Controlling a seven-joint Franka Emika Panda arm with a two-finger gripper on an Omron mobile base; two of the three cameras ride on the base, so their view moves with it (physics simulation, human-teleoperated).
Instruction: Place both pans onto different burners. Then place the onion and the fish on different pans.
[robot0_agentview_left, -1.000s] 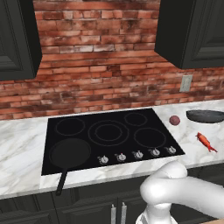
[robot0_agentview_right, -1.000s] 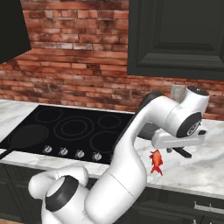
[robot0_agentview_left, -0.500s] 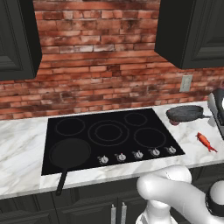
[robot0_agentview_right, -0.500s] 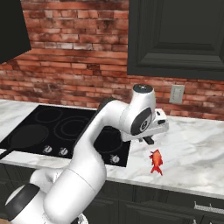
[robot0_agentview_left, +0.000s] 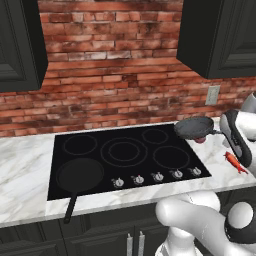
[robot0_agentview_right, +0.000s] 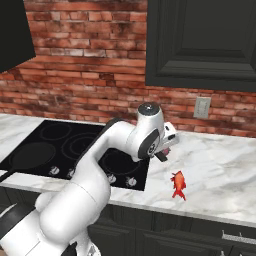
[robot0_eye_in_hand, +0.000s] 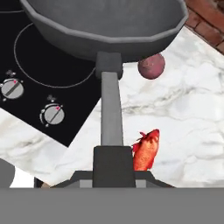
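Two pans are counted. The smaller greyish pan (robot0_agentview_left: 194, 128) is held in the air over the right edge of the cooktop (robot0_agentview_left: 125, 156), its handle (robot0_eye_in_hand: 111, 114) running straight back from the bowl into the gripper (robot0_eye_in_hand: 113, 173), whose fingers are closed on the handle's end. The larger pan (robot0_agentview_left: 79, 175) is seen lying on the front-left burner, its handle pointed toward the front edge of the counter. One onion (robot0_eye_in_hand: 151, 66) rests on the white marble counter (robot0_agentview_right: 220, 170) just below the raised pan's rim. One fish (robot0_agentview_right: 177, 184) lies on the marble right of the cooktop, near the front edge. Five ring markings and five silver knobs (robot0_agentview_left: 158, 176) are shown on the glass. A red brick wall (robot0_agentview_left: 115, 75) and dark cabinets (robot0_agentview_right: 205, 40) are set behind.
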